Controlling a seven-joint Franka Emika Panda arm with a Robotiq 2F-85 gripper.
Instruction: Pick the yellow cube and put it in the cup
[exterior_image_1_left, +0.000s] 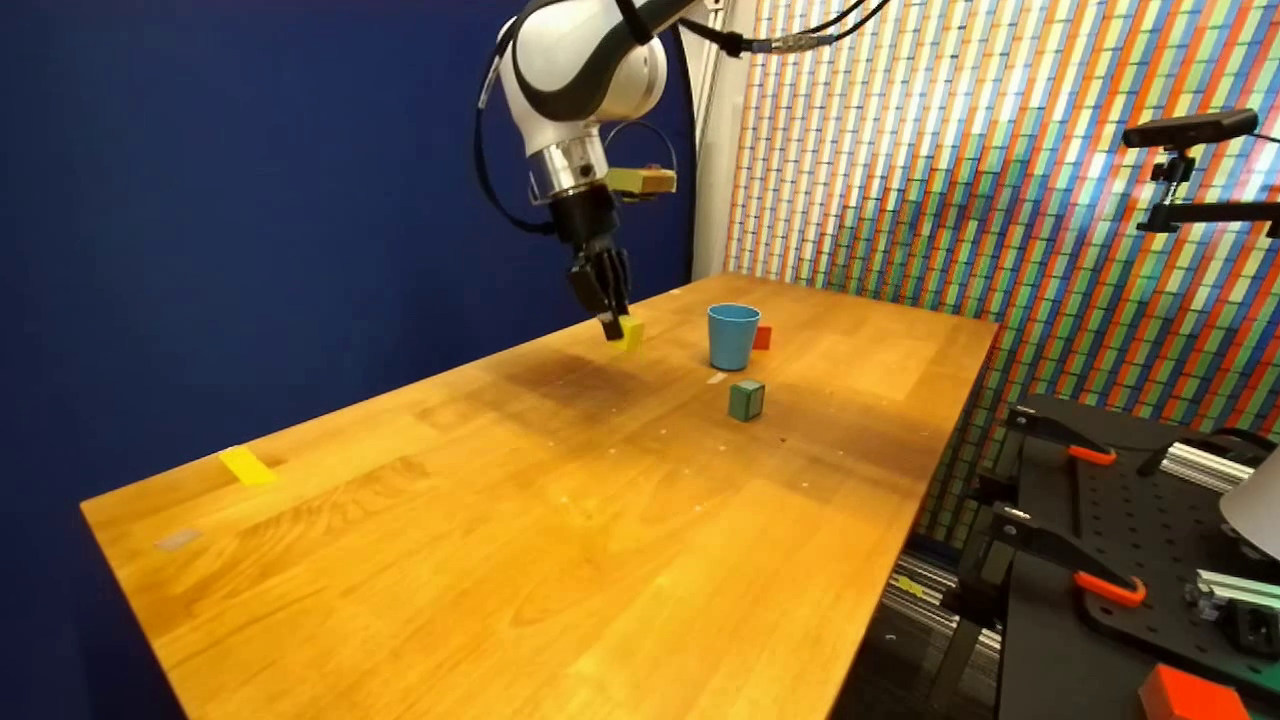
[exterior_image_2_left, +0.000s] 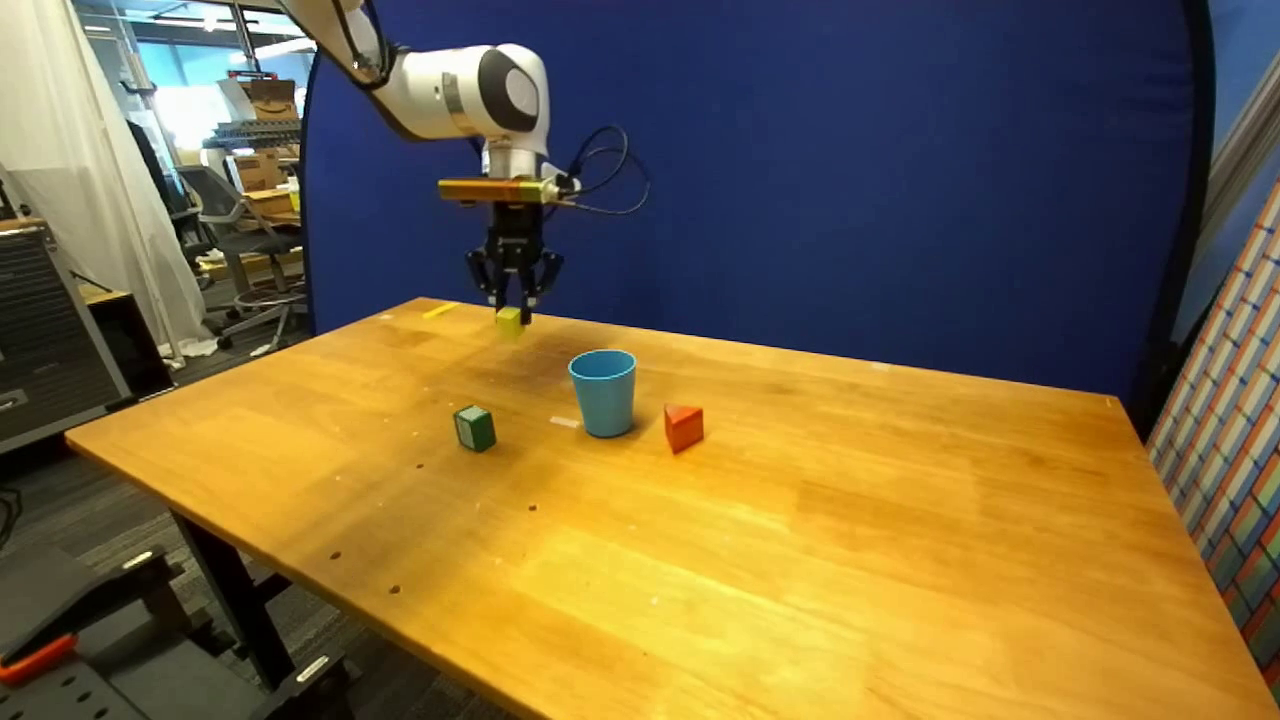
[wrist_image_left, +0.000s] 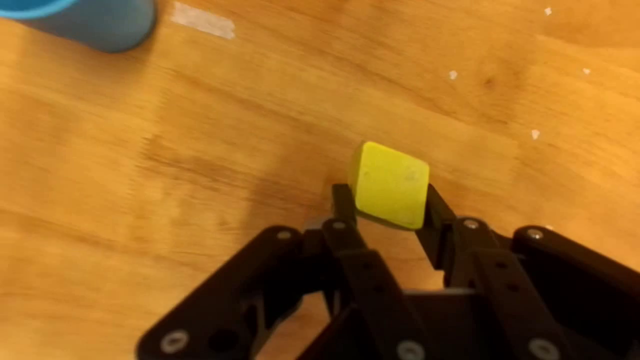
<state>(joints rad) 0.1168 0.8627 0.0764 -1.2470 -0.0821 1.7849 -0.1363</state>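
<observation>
– Between the jaws of the gripper, is that the yellow cube?
– Pinched, it seems; and it clears the table. It should rise above the rim of the blue cup before crossing, then drop centred.

My arm has a smooth white shell, crossed by curving black bands; a pale round cap is set into one of them. A shiny silver collar leads into my black wrist. Black cable bows along my side, thin loops hang by the yellow-orange bar there, and a silvery connector sits higher up. My pincer is black, its fingers narrow and squared-off, its jointed links dotted with round silvery screw heads and small dark holes.
</observation>
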